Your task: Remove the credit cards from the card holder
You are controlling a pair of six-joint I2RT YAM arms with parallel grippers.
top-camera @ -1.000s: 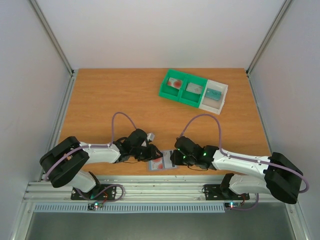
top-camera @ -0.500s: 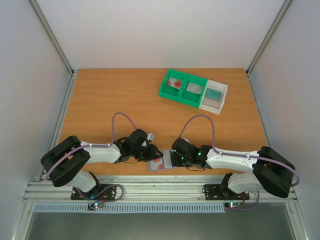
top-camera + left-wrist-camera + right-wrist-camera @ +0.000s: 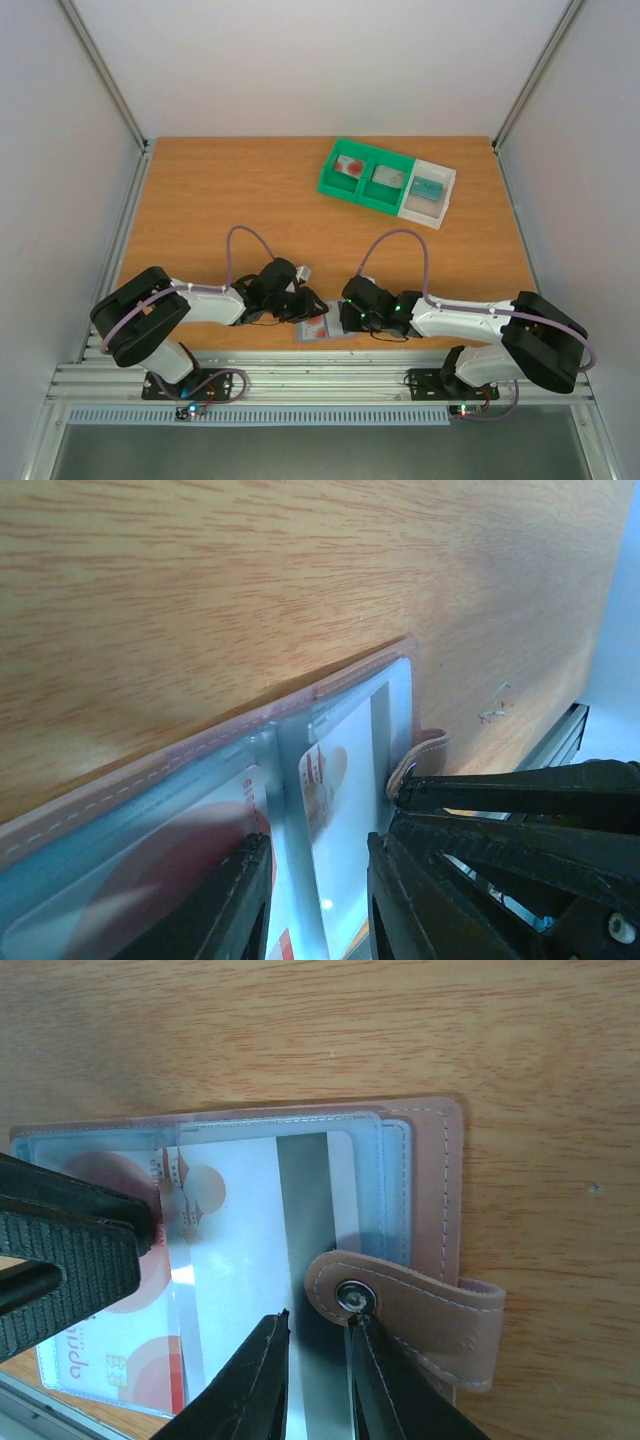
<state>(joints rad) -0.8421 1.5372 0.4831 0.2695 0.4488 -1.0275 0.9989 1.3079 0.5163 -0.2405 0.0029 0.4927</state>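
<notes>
Credit cards (image 3: 250, 1230) sit inside card holder (image 3: 435, 1190).
Left gripper (image 3: 320, 865), right gripper (image 3: 318, 1322): barely open, empty; next hook card edge.

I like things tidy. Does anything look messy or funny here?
A little. The open card holder lies right by the near edge of the table, and its brown snap strap lies folded over onto the clear sleeves. Nothing looks torn or spilled.

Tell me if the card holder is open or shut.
Open. The card holder lies spread flat on the table, sleeves and cards facing up, snap strap undone.
</notes>
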